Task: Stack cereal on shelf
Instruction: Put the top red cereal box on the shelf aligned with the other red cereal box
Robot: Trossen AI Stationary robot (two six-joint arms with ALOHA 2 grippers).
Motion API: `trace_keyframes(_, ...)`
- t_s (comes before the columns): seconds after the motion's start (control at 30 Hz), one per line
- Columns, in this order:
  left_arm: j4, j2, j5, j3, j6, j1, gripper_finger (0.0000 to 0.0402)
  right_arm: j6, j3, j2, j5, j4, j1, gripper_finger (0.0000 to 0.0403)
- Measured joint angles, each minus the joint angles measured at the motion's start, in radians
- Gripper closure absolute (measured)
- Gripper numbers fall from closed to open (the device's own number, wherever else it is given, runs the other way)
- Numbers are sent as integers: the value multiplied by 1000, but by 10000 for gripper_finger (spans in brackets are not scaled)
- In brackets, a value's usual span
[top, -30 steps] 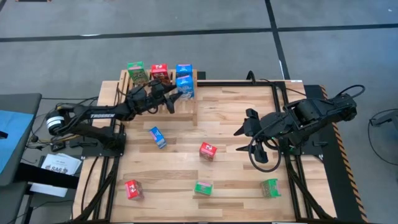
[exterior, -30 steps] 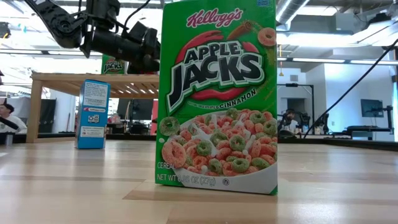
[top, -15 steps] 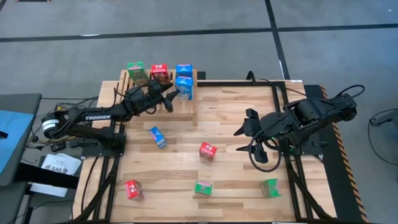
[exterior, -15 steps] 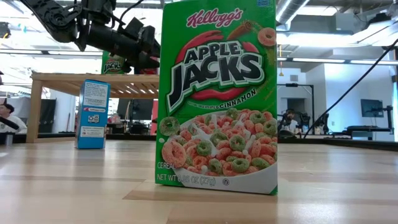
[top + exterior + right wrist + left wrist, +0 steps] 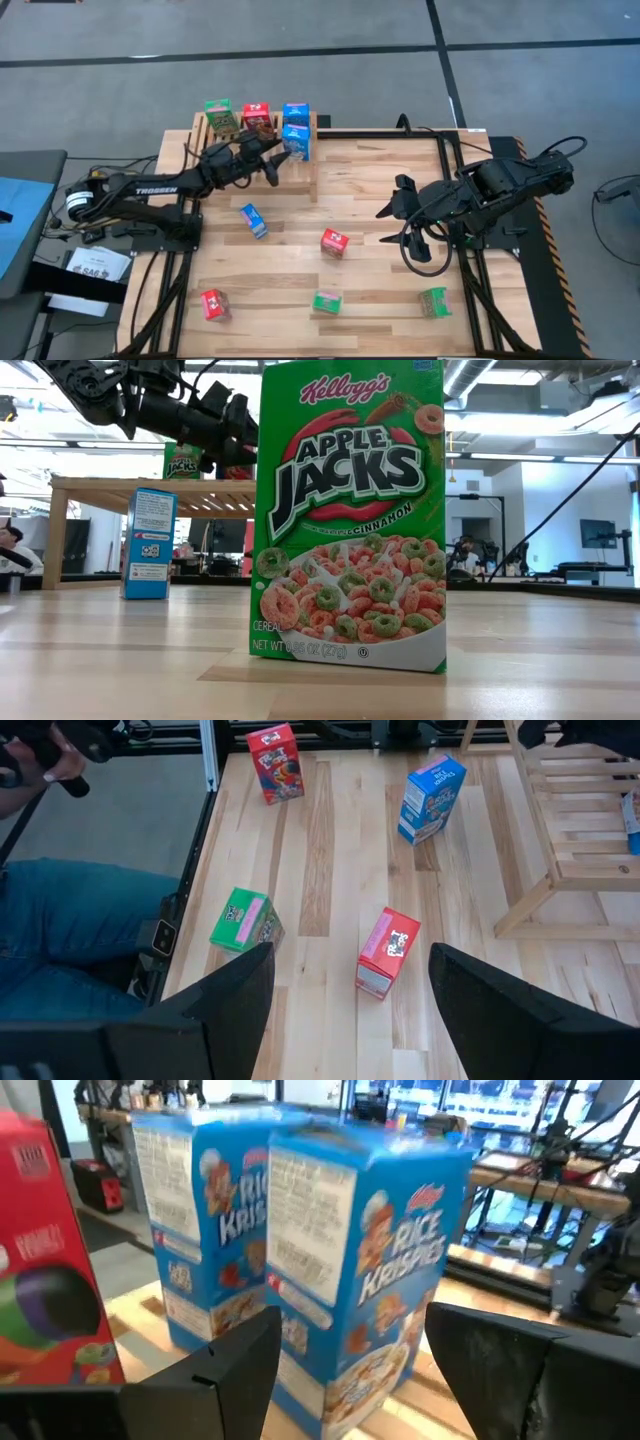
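Cereal boxes stand on the shelf (image 5: 258,140) at the upper left of the table in the high view: a green box (image 5: 220,116), a red box (image 5: 256,117) and two blue boxes (image 5: 296,128). Five more lie scattered on the table (image 5: 380,200) below. The left gripper (image 5: 275,160) sits just beside the nearer blue box, and the right gripper (image 5: 390,222) waits at right centre, fingers spread and empty.

Low view: a green Apple Jacks box (image 5: 350,510) fills the centre, a blue box (image 5: 150,543) stands at left, and the left arm is at upper left.

Left wrist view: the fingers (image 5: 215,1370) are parted, clear of the two Rice Krispies boxes ahead.

Right wrist view: red, green and blue boxes lie on the planks.
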Motion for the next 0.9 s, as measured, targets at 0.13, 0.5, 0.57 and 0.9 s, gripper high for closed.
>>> trace_keyframes(0.13,-47,-58,-14,0,1,-14,164,0,0,0,0,0,0,111)
trace_keyframes(0.5,-236,-288,21,0,38,-96,164,0,0,0,0,-1,0,111)
trace_keyframes(0.57,-238,-316,48,0,41,-112,162,0,0,0,0,-1,0,111)
trace_keyframes(0.9,-325,-352,165,95,1,-128,104,0,0,0,0,-1,0,111)
